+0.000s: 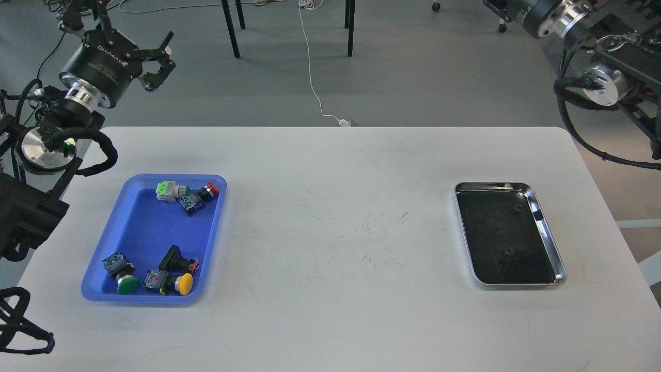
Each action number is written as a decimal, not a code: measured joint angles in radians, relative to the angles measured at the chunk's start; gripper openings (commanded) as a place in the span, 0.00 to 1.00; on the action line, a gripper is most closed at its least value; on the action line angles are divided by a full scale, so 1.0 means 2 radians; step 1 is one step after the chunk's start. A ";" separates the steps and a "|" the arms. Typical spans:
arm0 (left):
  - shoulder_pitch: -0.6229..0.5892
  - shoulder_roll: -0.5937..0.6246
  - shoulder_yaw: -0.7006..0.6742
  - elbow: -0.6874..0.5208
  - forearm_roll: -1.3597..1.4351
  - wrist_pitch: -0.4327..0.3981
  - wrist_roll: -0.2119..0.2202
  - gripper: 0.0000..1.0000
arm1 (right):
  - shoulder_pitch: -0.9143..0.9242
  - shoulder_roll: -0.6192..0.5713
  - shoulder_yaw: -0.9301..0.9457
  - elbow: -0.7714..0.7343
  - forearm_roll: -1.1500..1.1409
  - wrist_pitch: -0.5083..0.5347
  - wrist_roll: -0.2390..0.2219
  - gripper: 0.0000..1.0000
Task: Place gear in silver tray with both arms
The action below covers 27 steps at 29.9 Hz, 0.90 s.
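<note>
The silver tray [549, 233] lies on the right side of the white table. Two small dark gears lie on its dark bottom, one near the far end [515, 210] and one near the middle [508, 251]. My left gripper [160, 61] hangs open and empty above the floor beyond the table's far left corner, far from the tray. My right arm [594, 36] is raised at the top right. Its silver wrist ring [553, 13] shows, but its gripper is cut off by the top edge.
A blue plastic tray [144, 227] on the left of the table holds several push-button switches with green, red and yellow caps. Black chair legs [231, 31] and a white cable [310, 67] are on the floor beyond the far edge.
</note>
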 measured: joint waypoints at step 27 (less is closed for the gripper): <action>0.003 -0.085 0.000 0.056 0.000 0.005 -0.021 0.98 | -0.191 0.126 0.363 -0.120 0.228 0.066 -0.098 0.99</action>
